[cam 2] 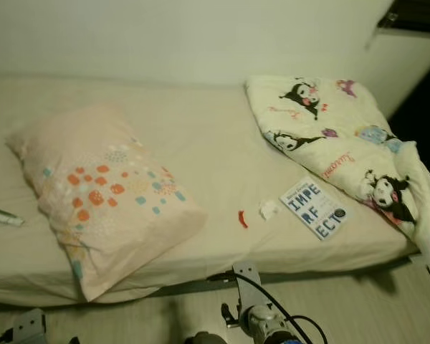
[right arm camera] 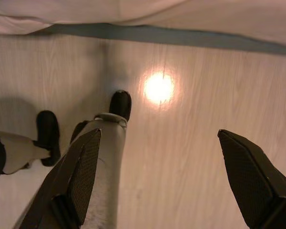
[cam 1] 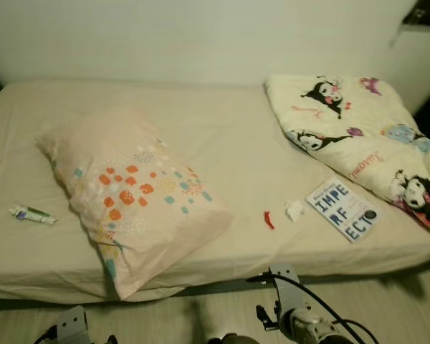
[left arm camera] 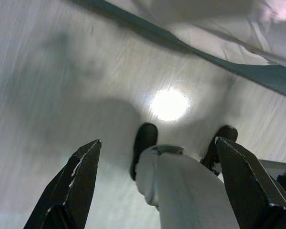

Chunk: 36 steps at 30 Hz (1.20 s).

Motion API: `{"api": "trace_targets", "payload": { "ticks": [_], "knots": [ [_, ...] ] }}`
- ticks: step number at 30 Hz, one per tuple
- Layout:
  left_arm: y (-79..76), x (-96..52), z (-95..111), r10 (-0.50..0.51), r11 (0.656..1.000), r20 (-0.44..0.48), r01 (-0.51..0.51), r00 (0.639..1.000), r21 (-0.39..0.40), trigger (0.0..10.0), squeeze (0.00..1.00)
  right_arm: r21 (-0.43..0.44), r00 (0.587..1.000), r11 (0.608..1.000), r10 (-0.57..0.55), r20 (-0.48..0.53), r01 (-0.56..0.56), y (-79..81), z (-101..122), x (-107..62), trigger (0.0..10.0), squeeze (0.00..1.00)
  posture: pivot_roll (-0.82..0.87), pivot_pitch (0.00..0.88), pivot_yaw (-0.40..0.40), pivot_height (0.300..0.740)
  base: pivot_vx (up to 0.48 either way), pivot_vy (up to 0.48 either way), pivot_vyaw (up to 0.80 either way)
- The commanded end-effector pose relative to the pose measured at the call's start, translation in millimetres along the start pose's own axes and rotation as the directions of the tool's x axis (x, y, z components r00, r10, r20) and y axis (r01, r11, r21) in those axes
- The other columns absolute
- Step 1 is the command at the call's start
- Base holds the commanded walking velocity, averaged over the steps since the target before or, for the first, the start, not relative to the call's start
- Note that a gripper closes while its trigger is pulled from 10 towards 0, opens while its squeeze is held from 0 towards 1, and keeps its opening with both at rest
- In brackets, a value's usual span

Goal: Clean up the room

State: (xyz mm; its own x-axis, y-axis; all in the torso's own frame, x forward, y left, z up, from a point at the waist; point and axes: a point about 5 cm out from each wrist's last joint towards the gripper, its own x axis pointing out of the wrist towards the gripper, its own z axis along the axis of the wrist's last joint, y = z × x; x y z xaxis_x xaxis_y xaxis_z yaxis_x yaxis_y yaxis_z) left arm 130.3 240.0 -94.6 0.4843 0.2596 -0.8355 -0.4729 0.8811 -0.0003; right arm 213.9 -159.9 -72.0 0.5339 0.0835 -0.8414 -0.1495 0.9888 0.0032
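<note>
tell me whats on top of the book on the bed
Nothing; the small dark round spot on the book cover's corner nearest the cartoon blanket is printed on it. What's under the book is hidden.

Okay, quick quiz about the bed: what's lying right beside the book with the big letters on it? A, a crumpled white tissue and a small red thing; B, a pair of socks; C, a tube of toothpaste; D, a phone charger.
A: a crumpled white tissue and a small red item lie on the sheet just left of the book, while the tube lies far off on the other side of the pillow.
</note>
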Motion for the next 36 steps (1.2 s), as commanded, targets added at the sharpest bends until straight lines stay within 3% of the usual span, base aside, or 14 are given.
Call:
{"api": "trace_targets", "payload": {
  "ticks": [1,29,36],
  "knots": [
    [-5.4,-1.3,-9.7,-0.014,1.000,-0.035,0.014,0.999,-0.001,10.0,0.00,0.007,1.000,1.000,-0.010,-0.003,0.010,-3.5,-2.5,-0.6,10.0,0.00,-0.01,0.002,-0.020,0.740,0.000,-0.480,0.00],
    [-12.5,0.6,-1.1,-0.038,0.999,-0.009,0.038,0.999,-0.011,10.0,0.00,0.016,0.998,1.000,0.025,0.057,-0.026,-0.6,12.9,0.1,10.0,0.00,-0.01,0.011,-0.015,0.740,0.000,-0.480,0.00],
    [-15.3,1.5,4.4,-0.041,0.998,0.017,0.041,0.999,-0.040,10.0,0.00,-0.004,0.997,0.999,0.043,0.070,-0.043,-0.4,16.3,0.0,10.0,0.00,-0.01,0.011,-0.015,0.740,0.000,0.000,0.78]
  ]
}}
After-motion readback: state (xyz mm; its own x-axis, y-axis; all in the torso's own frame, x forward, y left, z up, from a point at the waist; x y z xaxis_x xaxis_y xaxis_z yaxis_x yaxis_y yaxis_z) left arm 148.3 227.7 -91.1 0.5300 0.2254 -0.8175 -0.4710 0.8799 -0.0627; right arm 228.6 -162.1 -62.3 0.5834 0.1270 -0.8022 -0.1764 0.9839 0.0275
